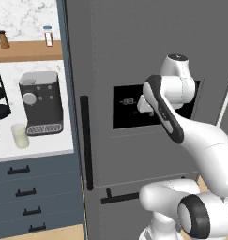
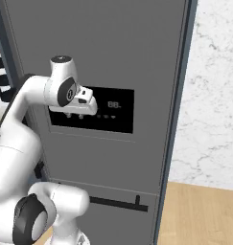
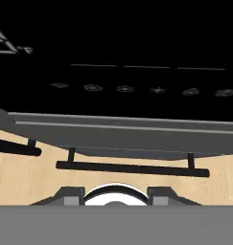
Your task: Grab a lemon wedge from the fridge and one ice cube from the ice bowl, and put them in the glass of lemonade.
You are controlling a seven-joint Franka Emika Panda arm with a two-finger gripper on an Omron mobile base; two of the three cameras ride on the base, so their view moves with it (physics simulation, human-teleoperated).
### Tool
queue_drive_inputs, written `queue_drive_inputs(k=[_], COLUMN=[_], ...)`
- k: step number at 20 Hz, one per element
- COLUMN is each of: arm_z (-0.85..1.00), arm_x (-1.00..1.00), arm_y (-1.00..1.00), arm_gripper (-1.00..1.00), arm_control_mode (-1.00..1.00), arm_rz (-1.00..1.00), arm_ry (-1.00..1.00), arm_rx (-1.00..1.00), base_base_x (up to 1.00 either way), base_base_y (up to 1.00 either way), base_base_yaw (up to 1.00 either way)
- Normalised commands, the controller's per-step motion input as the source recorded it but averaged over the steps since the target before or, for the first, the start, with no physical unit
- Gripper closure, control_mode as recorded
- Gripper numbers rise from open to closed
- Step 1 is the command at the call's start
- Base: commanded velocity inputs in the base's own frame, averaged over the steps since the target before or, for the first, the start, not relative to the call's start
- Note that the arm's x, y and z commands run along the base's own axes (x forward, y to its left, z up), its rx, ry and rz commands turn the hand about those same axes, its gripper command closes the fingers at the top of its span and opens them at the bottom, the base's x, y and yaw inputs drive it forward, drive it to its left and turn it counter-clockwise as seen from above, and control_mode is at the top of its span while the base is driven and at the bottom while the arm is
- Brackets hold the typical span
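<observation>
left base: fridge point(image 1: 148, 61) shut, arm covers part of its panel point(image 1: 127, 110), glass point(image 1: 19, 136) on counter by coffee machine point(image 1: 40, 103) | right base: gripper point(image 2: 75, 115) at panel, jaw gap unclear | hand: fingertips point(image 3: 70, 195) wide apart, holding nothing, handle point(image 3: 132, 168) below

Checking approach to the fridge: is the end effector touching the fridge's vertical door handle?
Apart. Left base view shows the end effector before the dispenser panel, well right of the handle.

Our arm point(image 1: 200, 140) rises from the base, bends at the elbow and reaches forward at chest height, the wrist turned so the hand points down. Our gripper point(image 2: 75, 116) hangs below it; its jaws are wide apart.
</observation>
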Motion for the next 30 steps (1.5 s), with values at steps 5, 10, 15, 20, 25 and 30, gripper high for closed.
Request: queue_drive_inputs(k=[5,10,15,20,25,30], arm_z=[-0.05,-0.26,-0.13,-0.03,0.0,0.0], arm_x=[-0.56,-0.96,-0.63,-0.11,0.0,0.0], arm_y=[0.0,0.0,-0.06,-0.01,0.0,0.0], arm_gripper=[-1.0,-1.0,-1.0,-1.0,-1.0,-1.0], arm_control_mode=[-1.0,-1.0,-1.0,1.0,1.0,1.0], arm_rz=[0.0,0.0,-0.03,0.0,0.0,0.0], arm_ry=[0.0,0.0,-0.12,-0.01,0.0,0.0], arm_rx=[0.0,0.0,0.0,0.0,0.0,0.0], base_base_x=[0.0,0.0,0.0,-0.59,-0.55,0.05], base_base_y=[0.0,0.0,0.0,0.05,0.84,1.0], base_base_yaw=[0.0,0.0,0.0,0.02,0.05,0.0])
